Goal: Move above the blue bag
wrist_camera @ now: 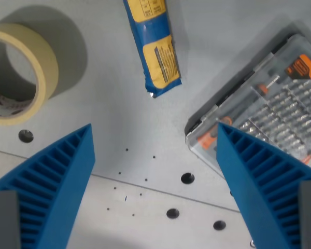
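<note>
The narrow blue and yellow foil bag (154, 46) lies flat on the grey metal table (119, 129) at the top centre of the wrist view, its length running up out of the frame and its crimped lower end pointing down toward the claw (155, 150). The claw is spread wide and holds nothing: its two blue ribbed fingers (57, 176) rise from the bottom corners of the view with bare table between them. The bag sits beyond the fingertips rather than between them, so the claw does not look centred over it yet; the task's move appears to remain undone.

The bag looks light and soft, a thin glossy wrapper with loose contents that would likely give and crumple under pressure. Its film is probably slippery, and the sealed end is flat and thin, a poor place to pinch. The better hold, by the look of it, would be across the narrow width at the filled middle, where the yellow label panel sits.

A roll of cream masking tape (18, 78) stands well apart at the wrist view's left, and a clear plastic bit case with orange inserts (269, 104) lies at the right, partly behind the right finger.
</note>
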Robot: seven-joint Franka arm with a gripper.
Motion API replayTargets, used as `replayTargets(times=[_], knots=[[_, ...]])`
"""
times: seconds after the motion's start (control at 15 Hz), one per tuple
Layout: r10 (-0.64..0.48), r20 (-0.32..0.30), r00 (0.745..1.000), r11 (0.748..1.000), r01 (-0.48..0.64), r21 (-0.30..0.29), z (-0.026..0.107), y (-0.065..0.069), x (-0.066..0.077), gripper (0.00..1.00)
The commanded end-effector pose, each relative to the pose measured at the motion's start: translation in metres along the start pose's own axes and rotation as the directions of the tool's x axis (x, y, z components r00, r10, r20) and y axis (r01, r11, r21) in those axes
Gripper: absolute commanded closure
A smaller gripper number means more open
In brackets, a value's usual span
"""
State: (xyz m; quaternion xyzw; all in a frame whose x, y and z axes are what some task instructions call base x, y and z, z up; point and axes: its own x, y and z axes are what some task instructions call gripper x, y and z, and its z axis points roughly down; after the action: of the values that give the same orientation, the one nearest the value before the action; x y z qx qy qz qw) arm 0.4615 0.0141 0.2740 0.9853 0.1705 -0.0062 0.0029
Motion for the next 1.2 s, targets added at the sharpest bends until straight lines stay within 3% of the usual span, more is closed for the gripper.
replayTargets(times=[0.07,1.2], knots=[[-0.070,-0.009,0.998,0.998,0.070,-0.006,0.006,0.001,0.008,0.00],[-0.212,0.028,0.977,0.977,0.212,0.002,0.064,-0.003,0.044,0.00]])
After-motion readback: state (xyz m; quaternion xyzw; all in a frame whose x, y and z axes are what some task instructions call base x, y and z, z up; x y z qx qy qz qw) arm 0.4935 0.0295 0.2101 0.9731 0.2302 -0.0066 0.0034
